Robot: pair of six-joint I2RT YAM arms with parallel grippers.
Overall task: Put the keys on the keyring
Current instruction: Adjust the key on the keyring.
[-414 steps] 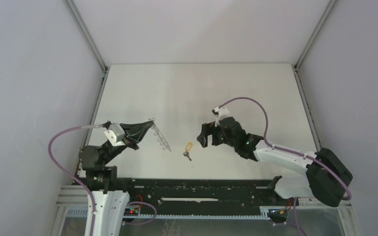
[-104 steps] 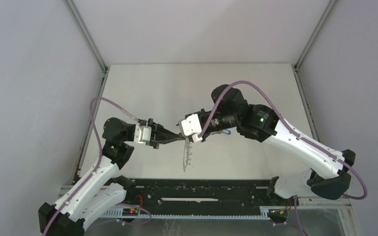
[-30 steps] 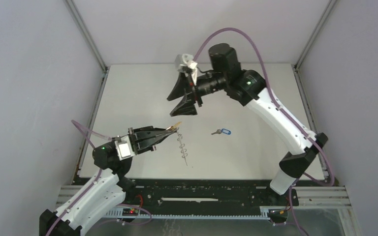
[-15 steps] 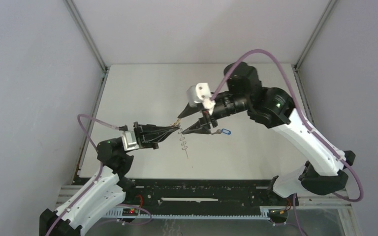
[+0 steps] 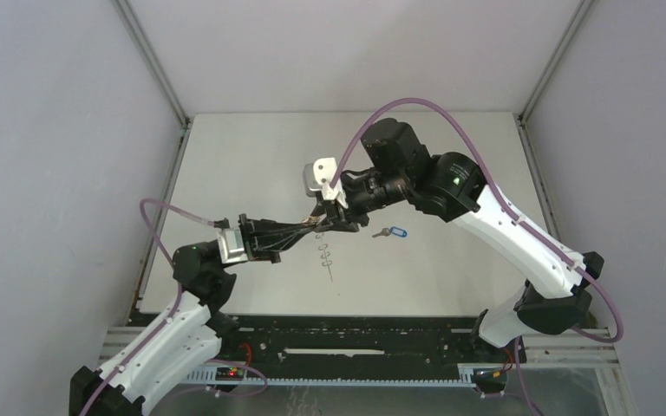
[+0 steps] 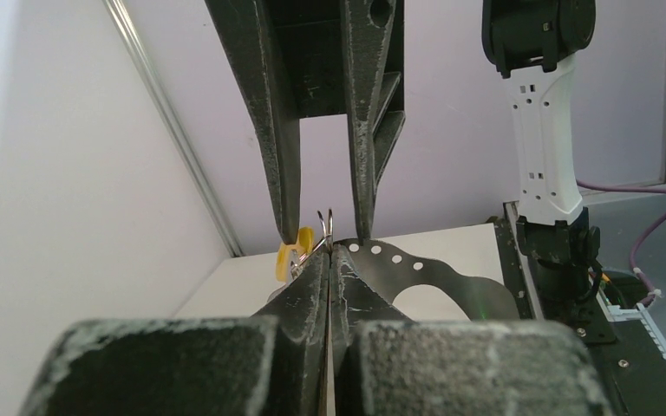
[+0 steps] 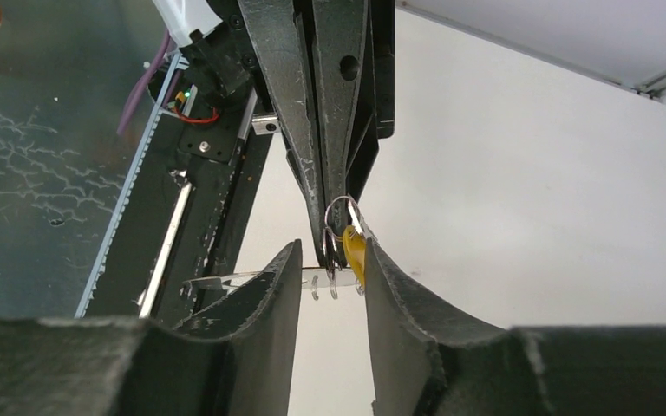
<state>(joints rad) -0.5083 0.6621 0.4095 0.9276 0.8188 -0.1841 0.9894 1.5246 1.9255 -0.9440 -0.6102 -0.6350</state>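
Note:
My left gripper (image 5: 310, 227) is shut on the keyring (image 6: 416, 269), a thin dark plate with holes that hangs edge-on over the table (image 5: 325, 257). A small metal ring (image 6: 325, 227) and the yellow-headed key (image 6: 292, 251) sit right at the left fingertips. My right gripper (image 7: 331, 260) faces the left one tip to tip. Its jaws stand a little apart around that ring and the yellow key (image 7: 353, 247), whose head lies against one finger (image 7: 381, 277). The blue-tagged key (image 5: 391, 232) lies on the table to the right of both grippers.
White enclosure walls with metal corner posts (image 5: 152, 61) bound the table. A black rail (image 5: 355, 334) runs along the near edge. Purple cables (image 5: 152, 225) loop off both arms. The right arm's base (image 6: 542, 130) stands behind in the left wrist view.
The right arm has risen from low over the table to the left gripper's tip, and its jaws have narrowed round the yellow key. The left gripper stays shut, but has moved to the right and turned.

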